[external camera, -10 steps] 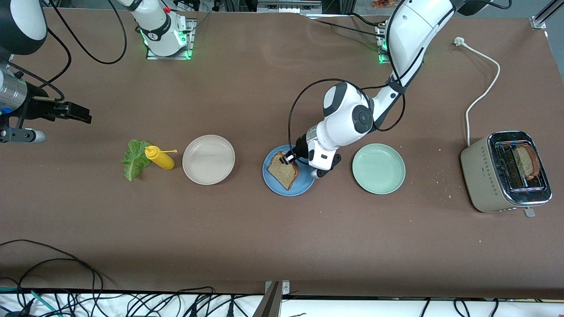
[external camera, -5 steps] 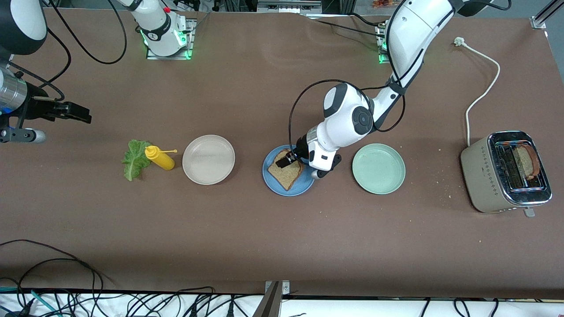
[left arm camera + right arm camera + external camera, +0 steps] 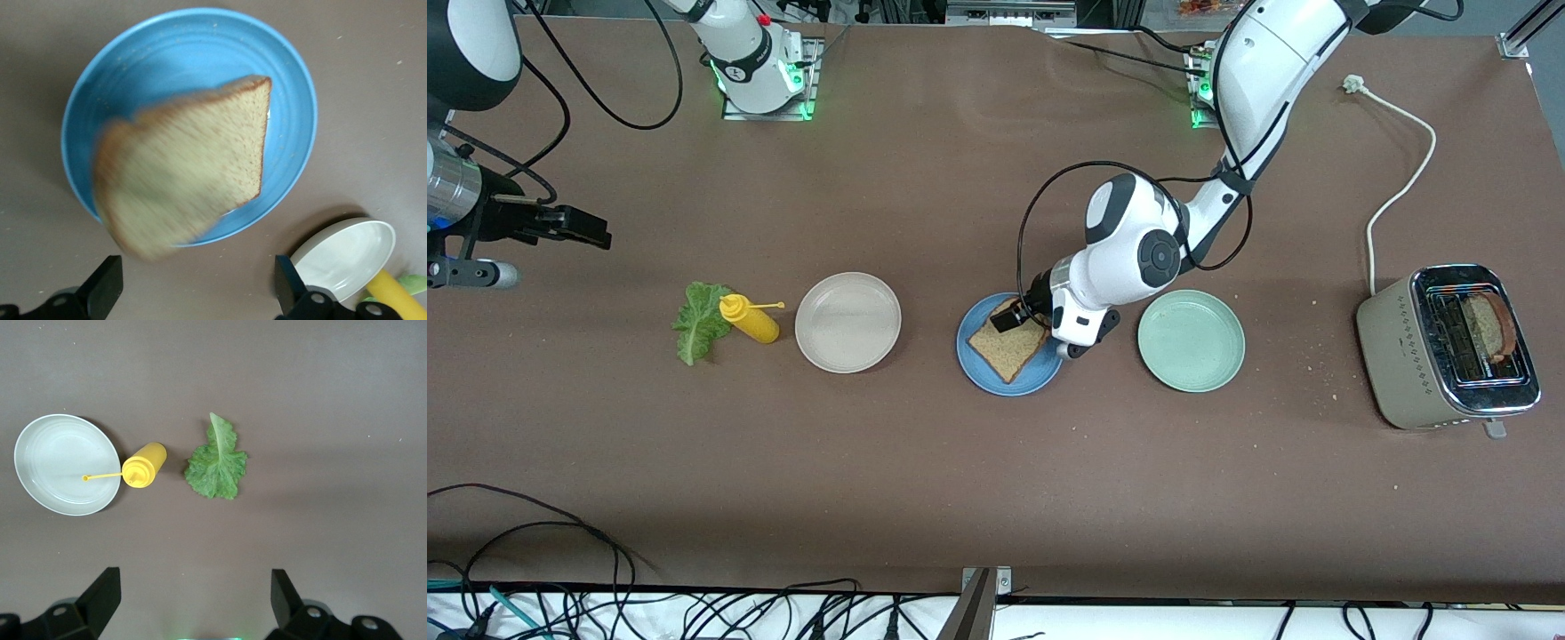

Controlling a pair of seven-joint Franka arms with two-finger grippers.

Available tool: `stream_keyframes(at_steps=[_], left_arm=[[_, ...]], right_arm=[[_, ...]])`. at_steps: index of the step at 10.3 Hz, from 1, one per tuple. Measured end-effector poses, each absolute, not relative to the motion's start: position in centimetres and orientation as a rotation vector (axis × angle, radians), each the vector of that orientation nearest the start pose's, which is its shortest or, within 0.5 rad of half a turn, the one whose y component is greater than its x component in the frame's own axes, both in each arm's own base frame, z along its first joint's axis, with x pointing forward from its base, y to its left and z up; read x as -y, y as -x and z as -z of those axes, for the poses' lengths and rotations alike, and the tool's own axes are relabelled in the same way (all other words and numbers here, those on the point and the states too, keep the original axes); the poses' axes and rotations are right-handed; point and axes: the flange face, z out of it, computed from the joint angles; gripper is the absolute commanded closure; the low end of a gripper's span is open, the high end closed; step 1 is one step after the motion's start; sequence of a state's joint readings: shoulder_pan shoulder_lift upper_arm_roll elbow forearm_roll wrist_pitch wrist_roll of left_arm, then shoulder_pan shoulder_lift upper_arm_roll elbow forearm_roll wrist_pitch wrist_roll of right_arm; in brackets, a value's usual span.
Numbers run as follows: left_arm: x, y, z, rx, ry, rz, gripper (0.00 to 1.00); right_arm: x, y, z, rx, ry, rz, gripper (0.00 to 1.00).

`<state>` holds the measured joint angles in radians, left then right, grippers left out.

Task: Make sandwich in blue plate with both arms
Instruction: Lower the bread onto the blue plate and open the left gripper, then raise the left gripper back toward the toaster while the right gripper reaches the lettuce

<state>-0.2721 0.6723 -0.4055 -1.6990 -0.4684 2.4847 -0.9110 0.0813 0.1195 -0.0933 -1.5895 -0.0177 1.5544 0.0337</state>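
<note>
Over the blue plate (image 3: 1009, 373), near the middle of the brown surface (image 3: 996, 498), the left hand (image 3: 1009, 316) hangs low, its arm bent sharply at the elbow and reaching down from its base. From the left wrist view its two black fingers (image 3: 103, 290) stand wide apart with nothing between them: the hand has let go. A slice of bread (image 3: 180, 163) lies on the blue plate beneath it, one corner reaching past the plate's rim.

Toward the right arm's end of the surface the right hand (image 3: 574, 227) waits, held high and pointing nearly straight down. Its fingers (image 3: 100, 597) are likewise spread and empty, and it looks down on a lettuce leaf (image 3: 217, 461) lying flat, a yellow squeeze bottle (image 3: 143, 467) on its side just beside the leaf, and a beige plate (image 3: 63, 463) next to the bottle.

A pale green plate (image 3: 1191, 340) sits beside the blue one toward the left arm's end. Farther that way stands a toaster (image 3: 1449, 347) with a second slice (image 3: 1489, 324) in one slot.
</note>
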Motion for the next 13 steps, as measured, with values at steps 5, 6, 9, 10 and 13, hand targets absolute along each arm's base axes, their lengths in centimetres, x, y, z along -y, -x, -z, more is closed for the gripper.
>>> stream_keyframes(at_steps=[5, 6, 9, 10, 13], left_arm=[[39.9, -55.5, -23.8, 1.06, 3.312, -0.628, 0.0], [39.3, -55.9, -23.9, 1.062, 3.303, -0.635, 0.0], [37.3, -57.2, -27.1, 1.056, 3.288, -0.667, 0.0], [36.4, -57.5, -28.6, 1.049, 3.282, -0.661, 0.0], [32.8, -58.8, -32.8, 0.989, 3.257, -0.521, 0.0]], right_arm=[[0.9, -58.2, -54.7, -0.077, 3.162, -0.244, 0.0], [0.9, -58.2, -54.7, -0.07, 3.162, -0.244, 0.0], [1.0, -58.2, -54.7, -0.055, 3.161, -0.244, 0.0], [1.0, -58.2, -54.7, -0.054, 3.161, -0.244, 0.0], [1.1, -58.2, -54.7, -0.025, 3.161, -0.245, 0.0]])
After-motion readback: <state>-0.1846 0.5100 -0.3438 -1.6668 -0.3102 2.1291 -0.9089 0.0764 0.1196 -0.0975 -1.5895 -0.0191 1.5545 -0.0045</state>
